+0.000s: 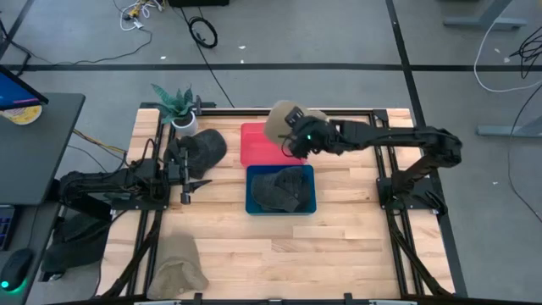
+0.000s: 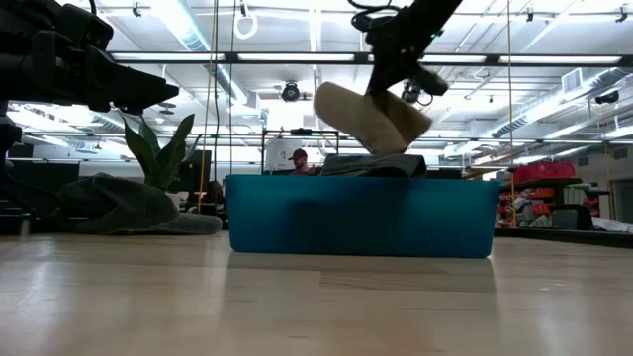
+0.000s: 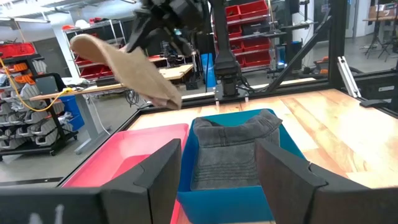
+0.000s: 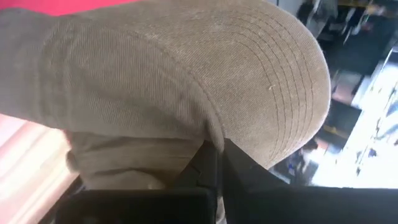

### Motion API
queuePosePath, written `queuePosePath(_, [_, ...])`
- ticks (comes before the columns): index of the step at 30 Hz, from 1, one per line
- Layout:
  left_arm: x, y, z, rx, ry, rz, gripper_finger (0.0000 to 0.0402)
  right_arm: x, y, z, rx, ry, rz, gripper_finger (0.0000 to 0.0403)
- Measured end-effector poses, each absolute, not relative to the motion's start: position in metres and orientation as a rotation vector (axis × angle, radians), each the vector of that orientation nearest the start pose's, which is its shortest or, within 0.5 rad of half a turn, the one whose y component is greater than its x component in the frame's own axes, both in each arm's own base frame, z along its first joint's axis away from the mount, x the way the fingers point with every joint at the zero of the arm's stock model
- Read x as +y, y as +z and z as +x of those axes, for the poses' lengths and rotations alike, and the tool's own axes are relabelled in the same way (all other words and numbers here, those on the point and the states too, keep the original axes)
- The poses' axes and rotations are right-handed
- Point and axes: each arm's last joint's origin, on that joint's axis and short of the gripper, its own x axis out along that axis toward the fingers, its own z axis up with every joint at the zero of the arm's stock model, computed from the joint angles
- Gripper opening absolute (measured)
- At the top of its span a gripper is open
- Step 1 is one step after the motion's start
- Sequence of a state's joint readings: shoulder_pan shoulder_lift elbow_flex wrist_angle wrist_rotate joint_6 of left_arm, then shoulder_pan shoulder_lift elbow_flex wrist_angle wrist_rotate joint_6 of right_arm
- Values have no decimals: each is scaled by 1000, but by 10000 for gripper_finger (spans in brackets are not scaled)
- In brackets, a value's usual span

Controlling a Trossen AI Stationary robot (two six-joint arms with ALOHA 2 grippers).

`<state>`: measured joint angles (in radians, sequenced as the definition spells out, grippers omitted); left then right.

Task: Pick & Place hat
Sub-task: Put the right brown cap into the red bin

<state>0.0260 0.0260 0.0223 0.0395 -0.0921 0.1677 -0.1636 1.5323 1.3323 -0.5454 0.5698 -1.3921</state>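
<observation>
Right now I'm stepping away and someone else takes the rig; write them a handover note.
Right claw: shut on the tan hat, held in the air over the red bin.
Left claw: open, empty, waiting at the table's left side beside the grey hat.
Blue bin: a dark hat already lies in it.
Another tan hat lies at the table's near edge.
Done: tan hat picked up.
Left: lower and release it, probably into the red bin; then the hats on the table.
</observation>
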Motion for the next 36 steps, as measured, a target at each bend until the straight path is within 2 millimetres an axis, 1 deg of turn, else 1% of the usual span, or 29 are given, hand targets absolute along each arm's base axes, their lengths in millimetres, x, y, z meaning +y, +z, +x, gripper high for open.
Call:
queuePosePath(4, [5, 173, 98, -24, 121, 166, 206, -91, 304, 328, 1091, 26, -1390, 1])
queuePosePath(7, [5, 173, 98, -26, 121, 166, 206, -104, 293, 331, 1124, 55, -1378, 1])
queuePosePath(13, [5, 173, 98, -25, 121, 166, 206, -118, 267, 346, 1151, 130, -1386, 1])
queuePosePath(18, [5, 173, 98, -25, 121, 166, 206, -121, 251, 360, 1095, 170, -1407, 1])
queuePosePath(21, [5, 173, 98, -25, 121, 166, 206, -122, 239, 366, 1098, 209, -1402, 1])
queuePosePath(29, [5, 173, 98, -25, 121, 166, 206, -123, 209, 376, 1111, 303, -1344, 2])
queuePosePath(36, [5, 173, 98, -26, 121, 166, 206, -125, 189, 387, 1049, 327, -1280, 8])
